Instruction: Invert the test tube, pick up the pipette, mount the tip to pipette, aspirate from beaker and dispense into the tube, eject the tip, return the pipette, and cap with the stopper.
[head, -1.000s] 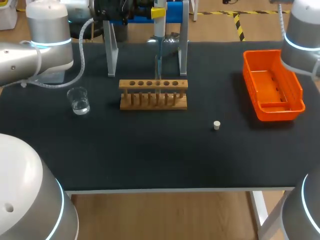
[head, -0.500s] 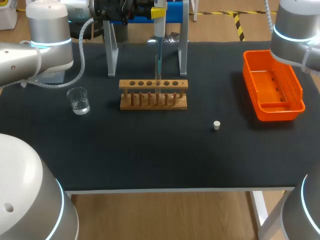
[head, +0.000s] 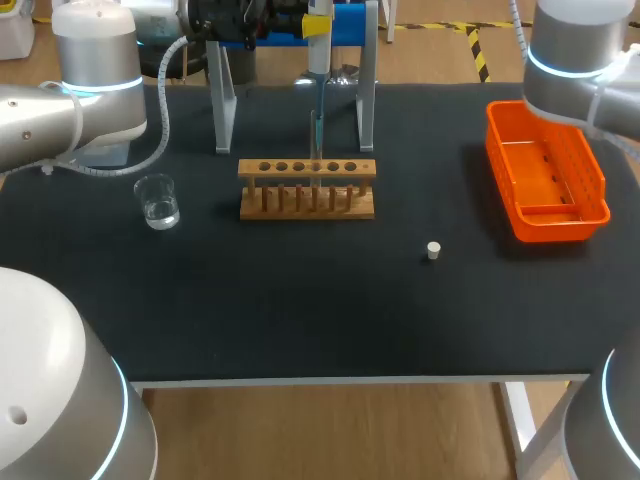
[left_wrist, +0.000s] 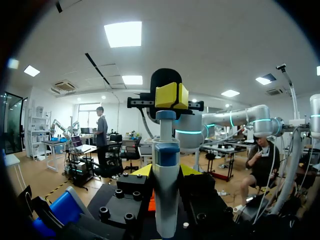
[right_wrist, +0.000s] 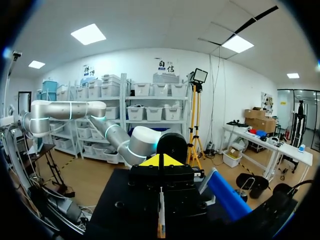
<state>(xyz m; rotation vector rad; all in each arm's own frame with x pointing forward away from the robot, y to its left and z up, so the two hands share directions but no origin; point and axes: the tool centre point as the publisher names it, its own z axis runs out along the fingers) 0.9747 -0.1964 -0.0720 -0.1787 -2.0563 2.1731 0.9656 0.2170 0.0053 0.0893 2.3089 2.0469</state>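
Right arm swings in; pipette held at twelve o'clock

The right arm has moved from three towards one o'clock, over the orange bin; the right gripper shows tips pressed together, empty; the left gripper clamps the pipette above the wooden rack; the stopper waits at three o'clock, probably its target.

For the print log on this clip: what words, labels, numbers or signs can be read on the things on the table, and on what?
No text can be read on any of them.
beaker: no markings show.
wooden rack: plain.
stopper: plain.
orange tray: plain.
pipette: colour bands only, no legible print.
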